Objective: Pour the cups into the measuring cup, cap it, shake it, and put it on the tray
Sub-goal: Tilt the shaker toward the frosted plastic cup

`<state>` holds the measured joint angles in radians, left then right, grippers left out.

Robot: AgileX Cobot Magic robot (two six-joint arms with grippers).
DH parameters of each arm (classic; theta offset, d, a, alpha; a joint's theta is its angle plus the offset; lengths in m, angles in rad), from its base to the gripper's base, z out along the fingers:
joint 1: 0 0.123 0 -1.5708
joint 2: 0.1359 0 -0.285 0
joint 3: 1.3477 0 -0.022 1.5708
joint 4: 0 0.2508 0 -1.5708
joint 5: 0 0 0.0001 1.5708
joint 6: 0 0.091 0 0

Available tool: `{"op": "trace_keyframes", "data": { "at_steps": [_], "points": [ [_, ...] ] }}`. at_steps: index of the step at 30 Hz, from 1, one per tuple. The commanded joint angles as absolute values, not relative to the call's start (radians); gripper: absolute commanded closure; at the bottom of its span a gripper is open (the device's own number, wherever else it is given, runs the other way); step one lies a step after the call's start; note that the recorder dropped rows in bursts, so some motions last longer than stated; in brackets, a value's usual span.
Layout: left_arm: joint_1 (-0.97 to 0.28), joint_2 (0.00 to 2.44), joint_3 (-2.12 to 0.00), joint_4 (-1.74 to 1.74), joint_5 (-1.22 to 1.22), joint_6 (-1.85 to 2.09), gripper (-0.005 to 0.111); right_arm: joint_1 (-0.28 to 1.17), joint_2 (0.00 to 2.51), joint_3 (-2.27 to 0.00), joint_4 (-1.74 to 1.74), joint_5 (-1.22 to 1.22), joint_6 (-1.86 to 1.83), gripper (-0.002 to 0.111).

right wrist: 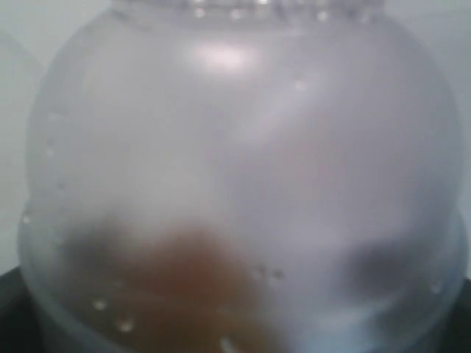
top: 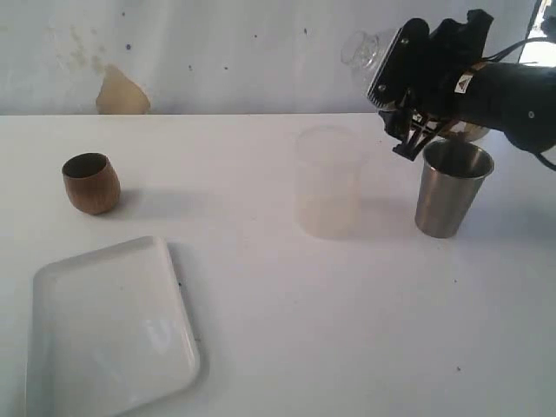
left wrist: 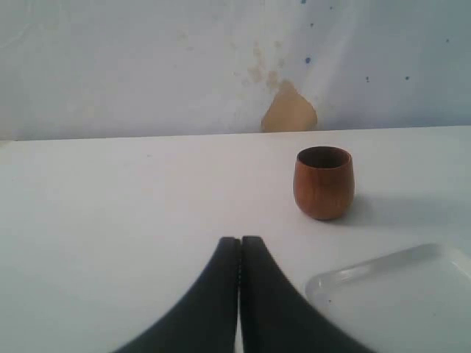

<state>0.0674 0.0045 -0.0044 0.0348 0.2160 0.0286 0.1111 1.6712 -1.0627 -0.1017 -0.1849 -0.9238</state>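
My right gripper (top: 377, 62) hangs in the air at the back right, shut on the capped clear measuring cup with liquid in it. The cup (right wrist: 243, 162) fills the right wrist view, its ringed neck pointing away, and it hides the fingers. Below and left of it, mid-table, stands a tall clear frosted cup (top: 328, 182); its lower part looks faintly tinted. The steel tumbler (top: 450, 187) stands upright under the right arm. At the far left stands the wooden cup (top: 91, 182) (left wrist: 324, 182). My left gripper (left wrist: 239, 244) is shut and empty, short of the wooden cup.
The white tray (top: 104, 334) (left wrist: 397, 294) lies at the front left, close beside the left gripper. The lower end of the held measuring cup is mostly hidden by the right arm. A wall runs along the table's far edge.
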Motion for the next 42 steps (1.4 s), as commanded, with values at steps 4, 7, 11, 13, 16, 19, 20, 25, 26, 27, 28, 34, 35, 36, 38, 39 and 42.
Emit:
{"op": "trace_keyframes", "data": {
  "at_steps": [4, 7, 11, 13, 16, 19, 20, 25, 26, 27, 28, 34, 35, 36, 38, 39, 42],
  "points": [
    [0.069, 0.000, 0.000, 0.037, 0.211, 0.027, 0.106, 0.102, 1.658, -1.085, -0.103, -0.294, -1.043, 0.108],
    [0.069, 0.000, 0.000, 0.037, 0.211, 0.027, 0.106, 0.090, 1.658, -1.085, -0.103, -0.291, -1.047, 0.108],
    [0.069, 0.000, 0.000, 0.037, 0.211, 0.027, 0.106, 0.057, 1.658, -1.085, -0.102, -0.264, -1.054, 0.108],
    [0.069, 0.000, 0.000, 0.037, 0.211, 0.027, 0.106, 0.041, 1.658, -1.085, -0.102, -0.244, -1.069, 0.108],
    [0.069, 0.000, 0.000, 0.037, 0.211, 0.027, 0.106, 0.029, 1.658, -1.085, -0.102, -0.240, -1.092, 0.108],
    [0.069, 0.000, 0.000, 0.037, 0.211, 0.027, 0.106, 0.029, 1.658, -1.085, -0.105, -0.244, -1.142, 0.108],
    [0.069, 0.000, 0.000, 0.037, 0.211, 0.027, 0.106, 0.029, 1.658, -1.085, -0.105, -0.249, -1.175, 0.108],
    [0.069, 0.000, 0.000, 0.037, 0.211, 0.027, 0.106, 0.029, 1.658, -1.085, -0.105, -0.256, -1.221, 0.108],
    [0.069, 0.000, 0.000, 0.037, 0.211, 0.027, 0.106, 0.029, 1.659, -1.085, -0.105, -0.256, -1.229, 0.108],
    [0.069, 0.000, 0.000, 0.037, 0.211, 0.027, 0.106, 0.029, 1.659, -1.085, -0.105, -0.256, -1.234, 0.108],
    [0.069, 0.000, 0.000, 0.037, 0.211, 0.027, 0.106, 0.029, 1.663, -1.085, -0.105, -0.261, -1.234, 0.108],
    [0.069, 0.000, 0.000, 0.037, 0.211, 0.027, 0.106, 0.029, 1.667, -1.085, -0.109, -0.278, -1.277, 0.108],
    [0.069, 0.000, 0.000, 0.037, 0.211, 0.027, 0.106, 0.029, 1.667, -1.085, -0.109, -0.286, -1.293, 0.108],
    [0.069, 0.000, 0.000, 0.037, 0.211, 0.027, 0.106, 0.029, 1.667, -1.085, -0.109, -0.290, -1.307, 0.108],
    [0.069, 0.000, 0.000, 0.037, 0.211, 0.027, 0.106, 0.029, 1.667, -1.085, -0.109, -0.303, -1.315, 0.108],
    [0.069, 0.000, 0.000, 0.037, 0.211, 0.027, 0.106, 0.029, 1.667, -1.085, -0.109, -0.308, -1.315, 0.108],
    [0.069, 0.000, 0.000, 0.037, 0.211, 0.027, 0.106, 0.029, 1.679, -1.085, -0.109, -0.320, -1.365, 0.108]
  ]
}}
